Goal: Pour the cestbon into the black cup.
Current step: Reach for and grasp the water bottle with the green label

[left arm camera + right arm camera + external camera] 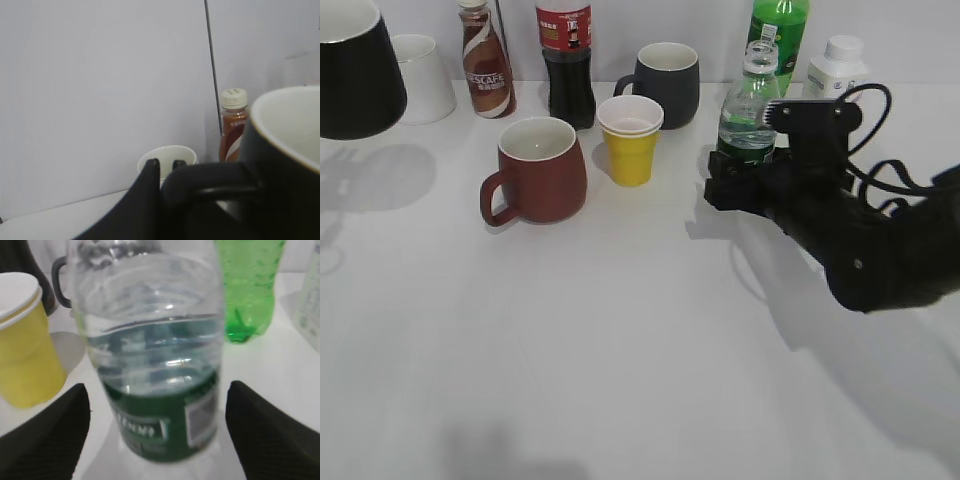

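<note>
The cestbon (pixel 748 110), a clear ribbed bottle with a dark green label, stands upright at the back right of the table. My right gripper (pixel 740 185) is open, with one finger on each side of the bottle's base and gaps showing on both sides. In the right wrist view the cestbon (pixel 155 365) stands between the open fingers of the right gripper (pixel 157 400). The black cup (pixel 355 75) hangs in the air at the far left, above its shadow. In the left wrist view my left gripper (pixel 165 167) is shut on the handle of the black cup (pixel 285 165).
A brownish-red mug (pixel 540 170), a yellow cup (pixel 630 150) with a white cup nested inside it, and a dark grey mug (pixel 665 82) stand mid-table. A cola bottle (pixel 566 60), a Nescafe bottle (pixel 485 65), a white cup (pixel 420 75), a green soda bottle (pixel 778 30) and a white bottle (pixel 835 68) line the back.
</note>
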`<action>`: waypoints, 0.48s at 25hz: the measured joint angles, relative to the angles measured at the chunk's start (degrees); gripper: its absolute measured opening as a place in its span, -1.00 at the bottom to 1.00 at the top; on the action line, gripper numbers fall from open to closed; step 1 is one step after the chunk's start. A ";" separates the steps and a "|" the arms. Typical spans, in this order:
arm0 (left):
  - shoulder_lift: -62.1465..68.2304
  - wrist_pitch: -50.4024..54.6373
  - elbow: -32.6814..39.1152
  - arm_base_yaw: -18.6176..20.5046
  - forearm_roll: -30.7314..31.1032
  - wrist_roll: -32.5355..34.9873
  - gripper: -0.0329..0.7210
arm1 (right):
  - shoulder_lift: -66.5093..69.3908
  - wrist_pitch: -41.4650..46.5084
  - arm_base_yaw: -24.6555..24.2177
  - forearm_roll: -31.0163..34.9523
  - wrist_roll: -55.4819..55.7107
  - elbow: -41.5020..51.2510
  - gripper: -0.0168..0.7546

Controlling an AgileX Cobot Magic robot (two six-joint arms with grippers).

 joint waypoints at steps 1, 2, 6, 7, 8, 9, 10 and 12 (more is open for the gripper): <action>0.00 0.00 0.00 0.00 0.00 0.00 -0.81 | 1.04 0.86 0.00 0.13 0.00 -1.60 0.70; 0.00 0.00 0.00 0.00 0.00 0.00 -0.81 | 1.96 1.57 0.00 0.31 0.00 -2.98 0.70; 0.00 0.00 0.00 0.00 1.12 0.00 -0.81 | 6.59 3.64 -0.27 2.04 0.00 -9.38 0.66; 0.00 0.00 0.00 0.00 2.04 -0.05 -0.81 | 7.31 4.37 -0.33 3.57 0.00 -10.56 0.60; 0.00 0.00 0.00 0.00 3.61 -0.55 -0.81 | 7.67 4.69 -0.40 5.11 -0.52 -11.23 0.49; 0.00 0.00 0.00 0.00 5.56 -1.47 -0.81 | 7.66 5.03 -0.40 6.26 -1.76 -11.59 0.31; 0.00 0.00 0.00 0.00 7.57 -3.21 -0.81 | 7.66 5.31 -0.46 7.06 -3.31 -11.74 0.26; -0.05 -0.04 0.00 0.00 10.73 -6.47 -0.81 | 7.44 5.77 -0.46 7.70 -6.91 -11.66 0.26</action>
